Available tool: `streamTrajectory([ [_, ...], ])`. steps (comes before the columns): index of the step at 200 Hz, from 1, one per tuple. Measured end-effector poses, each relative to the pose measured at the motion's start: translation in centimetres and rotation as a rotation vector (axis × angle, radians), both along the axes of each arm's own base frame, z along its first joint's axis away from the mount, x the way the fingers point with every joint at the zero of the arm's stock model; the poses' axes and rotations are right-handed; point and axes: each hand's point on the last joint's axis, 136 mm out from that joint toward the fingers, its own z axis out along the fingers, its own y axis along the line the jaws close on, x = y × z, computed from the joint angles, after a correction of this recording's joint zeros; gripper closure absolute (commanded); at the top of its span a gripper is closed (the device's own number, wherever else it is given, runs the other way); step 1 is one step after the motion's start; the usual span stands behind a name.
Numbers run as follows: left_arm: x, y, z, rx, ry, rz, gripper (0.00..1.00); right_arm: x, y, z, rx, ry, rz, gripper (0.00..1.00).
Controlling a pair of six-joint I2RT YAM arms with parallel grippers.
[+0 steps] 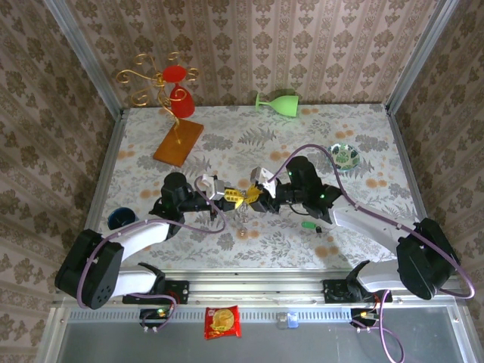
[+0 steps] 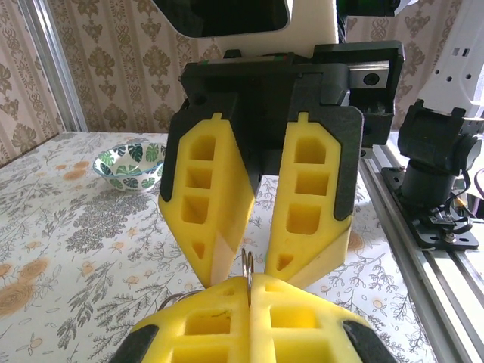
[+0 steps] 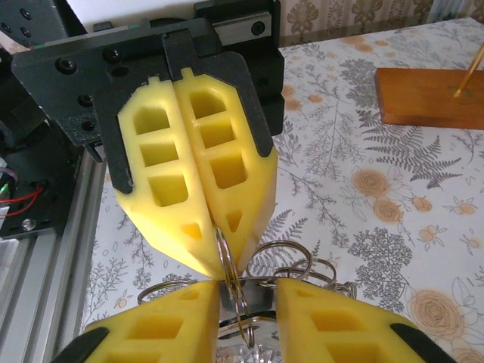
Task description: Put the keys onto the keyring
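Meeting at frame centre, the left gripper (image 1: 226, 195) pinches the keyring (image 3: 227, 265) — a cluster of wire loops — with its fingers pressed together; the right gripper (image 1: 256, 199) holds its fingers slightly apart around the same loops. A green-headed key (image 1: 308, 225) lies on the table (image 1: 363, 151), lower right of centre.

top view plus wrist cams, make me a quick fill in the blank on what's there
1. The left hand is shut on a thin metal ____.
2. The green cup at the back lies on its ____.
3. The green key lies on the robot's ____ side.
4. The bowl has a ____ leaf pattern.

Missing words: ring; side; right; green
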Motion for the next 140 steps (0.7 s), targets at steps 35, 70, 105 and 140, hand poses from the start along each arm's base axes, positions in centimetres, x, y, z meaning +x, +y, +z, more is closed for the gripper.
streamTrajectory([
  [35,0.1,0.1,-0.1,0.002,0.004,0.003,0.96,-0.3,0.1,0.1,0.011,0.013,0.025,1.00],
  [70,0.2,0.1,-0.2,0.011,0.008,0.008,0.76,-0.4,0.0,0.4,-0.024,-0.003,0.047,1.00],
  [105,0.6,0.1,0.1,0.067,-0.005,0.020,0.76,-0.5,-0.3,1.0,-0.101,-0.036,0.077,1.00],
  [140,0.7,-0.4,1.1,0.144,-0.066,0.008,0.77,-0.7,-0.3,1.1,-0.208,-0.075,0.108,1.00],
])
